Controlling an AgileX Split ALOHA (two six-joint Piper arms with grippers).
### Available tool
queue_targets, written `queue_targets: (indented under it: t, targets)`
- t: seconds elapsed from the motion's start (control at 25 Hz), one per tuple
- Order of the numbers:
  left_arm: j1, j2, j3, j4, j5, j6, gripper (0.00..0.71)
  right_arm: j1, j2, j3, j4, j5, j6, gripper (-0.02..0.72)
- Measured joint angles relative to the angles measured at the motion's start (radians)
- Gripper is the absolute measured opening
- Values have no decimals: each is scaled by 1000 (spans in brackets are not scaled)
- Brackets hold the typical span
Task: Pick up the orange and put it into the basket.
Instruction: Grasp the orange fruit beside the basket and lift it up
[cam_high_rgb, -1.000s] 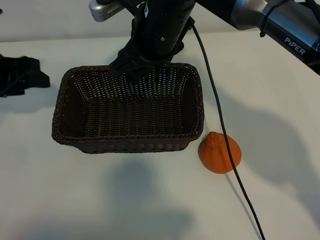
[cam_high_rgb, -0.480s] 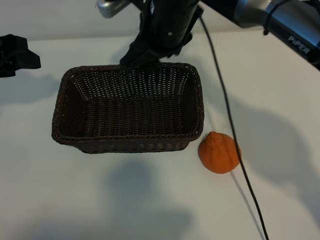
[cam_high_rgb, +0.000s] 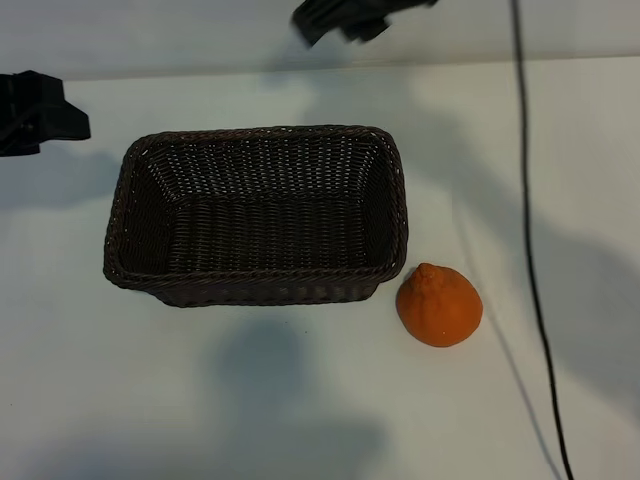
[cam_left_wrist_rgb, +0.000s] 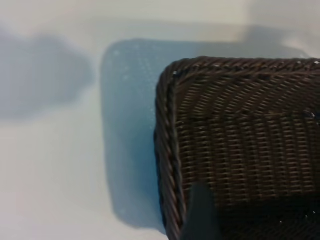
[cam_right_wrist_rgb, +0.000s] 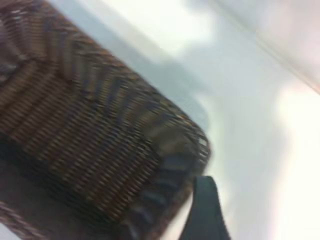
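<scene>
The orange (cam_high_rgb: 438, 305) lies on the white table just off the basket's near right corner, stem bump up, with nothing touching it. The dark brown wicker basket (cam_high_rgb: 115, 220) stands mid-table and is empty. My right gripper (cam_high_rgb: 335, 22) hangs at the top edge of the exterior view, beyond the basket's far rim, open and holding nothing. One of its fingers (cam_right_wrist_rgb: 205, 210) shows beside a basket corner (cam_right_wrist_rgb: 170, 135). My left gripper (cam_high_rgb: 70, 118) sits at the far left, open and empty. Its finger (cam_left_wrist_rgb: 200, 215) shows over the basket's rim (cam_left_wrist_rgb: 167, 150).
A black cable (cam_high_rgb: 528, 250) runs down the right side of the table, to the right of the orange. White table surface (cam_high_rgb: 250, 390) lies in front of the basket and to its left.
The right arm has drawn back from over the basket's far rim to the top edge of the view. Its cable has swung right, off the orange. Basket and orange have not moved.
</scene>
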Motion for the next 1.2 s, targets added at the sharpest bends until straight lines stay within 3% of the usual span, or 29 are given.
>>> queue_targets:
  t: [0.36,0.68,0.88,1.2]
  targets:
    - [-4,0,0,0,-6,1,596,-60,-167,327,2,2,-27,525]
    - [-4,0,0,0,-7,1,596,-61,-203,551,73,-1,-172,525]
    - [-4,0,0,0,-8,1,596,-61,-207,649,164,-1,-279,525]
    - [-4,0,0,0,-8,1,596,-61,-212,757,211,-53,-334,525]
